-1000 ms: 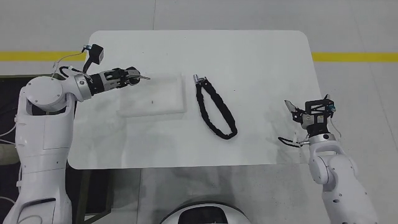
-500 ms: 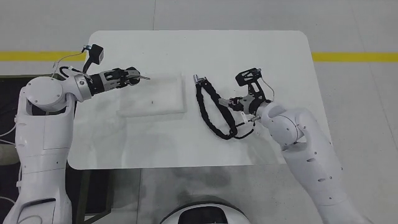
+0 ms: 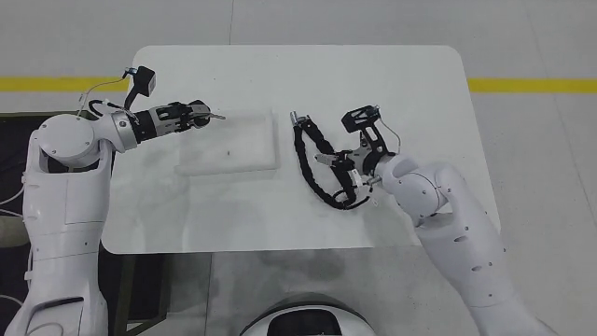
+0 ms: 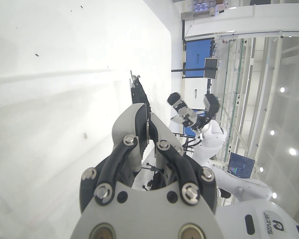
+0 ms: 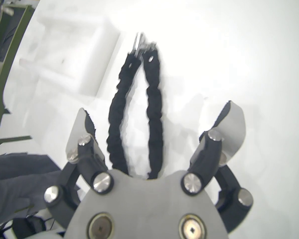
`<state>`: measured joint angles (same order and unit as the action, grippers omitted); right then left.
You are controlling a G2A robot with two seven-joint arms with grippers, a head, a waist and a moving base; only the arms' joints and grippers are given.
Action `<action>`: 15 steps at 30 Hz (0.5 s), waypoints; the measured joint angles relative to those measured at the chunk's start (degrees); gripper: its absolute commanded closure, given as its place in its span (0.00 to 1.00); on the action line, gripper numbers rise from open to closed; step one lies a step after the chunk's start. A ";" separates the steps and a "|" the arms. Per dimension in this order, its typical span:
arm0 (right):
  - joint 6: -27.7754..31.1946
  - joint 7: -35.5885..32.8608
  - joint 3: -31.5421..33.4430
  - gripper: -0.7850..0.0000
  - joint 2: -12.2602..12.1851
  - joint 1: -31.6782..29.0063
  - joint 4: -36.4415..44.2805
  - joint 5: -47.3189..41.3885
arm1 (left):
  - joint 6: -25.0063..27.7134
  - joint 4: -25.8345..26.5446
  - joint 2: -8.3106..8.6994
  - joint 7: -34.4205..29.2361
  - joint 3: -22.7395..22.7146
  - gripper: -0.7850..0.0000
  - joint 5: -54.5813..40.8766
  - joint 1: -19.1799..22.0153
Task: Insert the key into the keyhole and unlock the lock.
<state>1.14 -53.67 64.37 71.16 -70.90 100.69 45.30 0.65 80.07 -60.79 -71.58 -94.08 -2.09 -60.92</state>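
Observation:
A black fabric-covered chain lock (image 3: 317, 163) lies in a narrow loop at the table's middle, its metal lock end (image 3: 297, 119) at the far tip. My right gripper (image 3: 340, 173) is open well above the loop's near end. In the right wrist view both black strands (image 5: 117, 115) run out between the spread fingers of the right gripper (image 5: 157, 109) toward the metal end (image 5: 139, 42). My left gripper (image 3: 207, 115) hangs over the far left corner of a white foam block and is shut on the thin metal key (image 4: 147, 131), which is pinched flat between its pads.
The white foam block (image 3: 230, 145) lies left of the lock on the white table (image 3: 392, 84). A yellow floor line runs behind the table. Bare tabletop stretches to the right of the lock and toward the far edge.
My right arm has swung from the table's right front edge over to the lock, then a little further left above the loop's near end. The left arm with the key has kept still.

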 measured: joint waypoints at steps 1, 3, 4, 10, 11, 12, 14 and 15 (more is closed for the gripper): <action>0.11 -2.35 -0.80 0.00 0.49 1.10 -1.50 -3.20 | 0.00 0.00 0.00 0.00 0.00 1.00 0.00 0.00; -0.60 -6.29 -3.23 0.00 1.83 7.19 -5.01 -10.22 | 0.00 0.00 0.00 0.00 0.00 1.00 0.00 0.00; -1.06 -7.12 -4.56 0.00 2.44 10.10 -6.26 -12.18 | 0.00 0.00 0.00 0.00 0.00 1.00 0.00 0.00; -7.30 -12.66 -12.30 0.02 6.50 23.99 -14.40 -17.14 | 0.00 0.00 0.00 0.00 0.00 1.00 0.00 0.00; -7.55 -14.76 -13.39 0.10 7.33 26.56 -16.74 -18.27 | 0.00 0.00 0.00 0.00 0.00 1.00 0.00 0.00; -7.51 -15.95 -14.30 0.13 7.91 28.40 -18.48 -18.43 | 0.00 0.00 0.00 0.00 0.00 1.00 0.00 0.00; -6.53 -18.49 -17.17 0.19 9.23 32.16 -22.04 -15.73 | 0.00 0.00 0.00 0.00 0.00 1.00 0.00 0.00; -5.80 -19.02 -18.23 0.24 9.83 33.26 -23.36 -14.57 | 0.00 0.00 0.00 0.00 0.00 1.00 0.00 0.00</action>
<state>-4.66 -72.68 46.13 80.99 -37.63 77.33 30.73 0.65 80.07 -60.79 -71.58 -94.08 -2.09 -60.92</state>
